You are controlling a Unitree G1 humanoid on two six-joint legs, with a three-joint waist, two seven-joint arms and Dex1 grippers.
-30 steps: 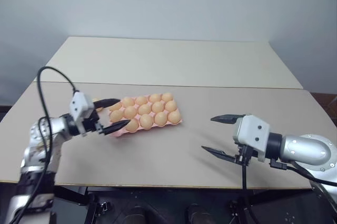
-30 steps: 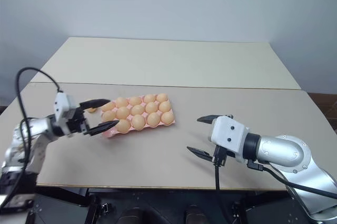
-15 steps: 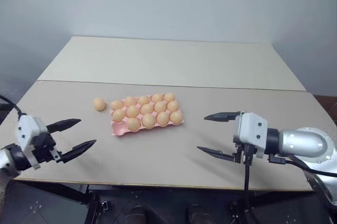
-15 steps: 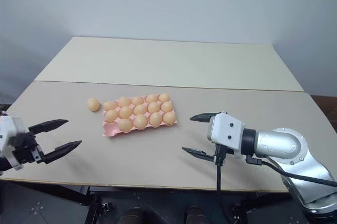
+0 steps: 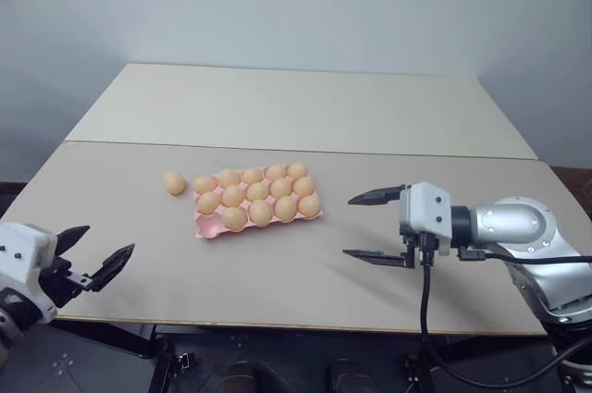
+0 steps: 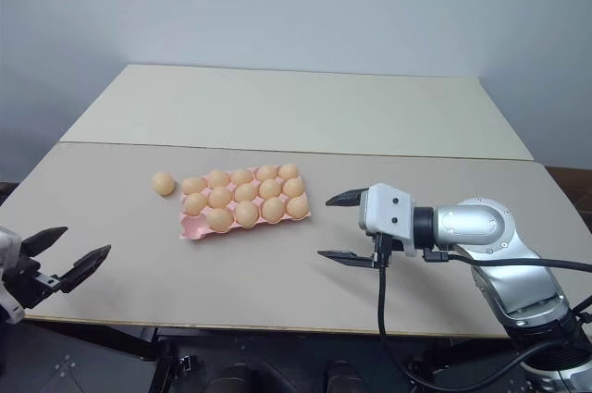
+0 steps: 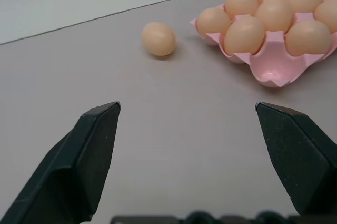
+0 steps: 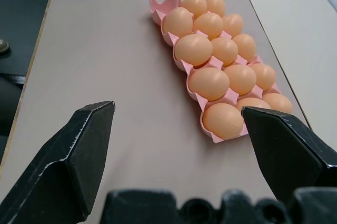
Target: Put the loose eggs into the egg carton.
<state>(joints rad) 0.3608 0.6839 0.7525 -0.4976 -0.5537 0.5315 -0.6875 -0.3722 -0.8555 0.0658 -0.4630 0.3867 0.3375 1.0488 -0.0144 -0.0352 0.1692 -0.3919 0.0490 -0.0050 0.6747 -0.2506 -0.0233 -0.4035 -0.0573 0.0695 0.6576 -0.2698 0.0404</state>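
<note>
Left eye view: a pink egg carton lies flat on the near beige table, slightly left of centre, with its long side running roughly left to right and turned a little askew. Fourteen pale orange-tan eggs sit in its cups, and the one bare cup is at the near left corner. A single loose egg rests on the tabletop just beside the carton's far left corner, apart from the tray and not touching it. A second table of a paler colour abuts the first along its far edge, below a plain wall.

The left gripper hangs at the near left edge of the table, well apart from both the carton and the loose egg; its two black fingers are spread wide with nothing between them. The left wrist view looks between those parted fingers toward the loose egg and the carton's end, where the bare corner cup faces the camera.

The right gripper is held above the table to the right of the carton, pointing toward it, near but not touching. Its fingers likewise stand fully apart and hold nothing. The right wrist view looks along the carton's length between the parted fingers.
</note>
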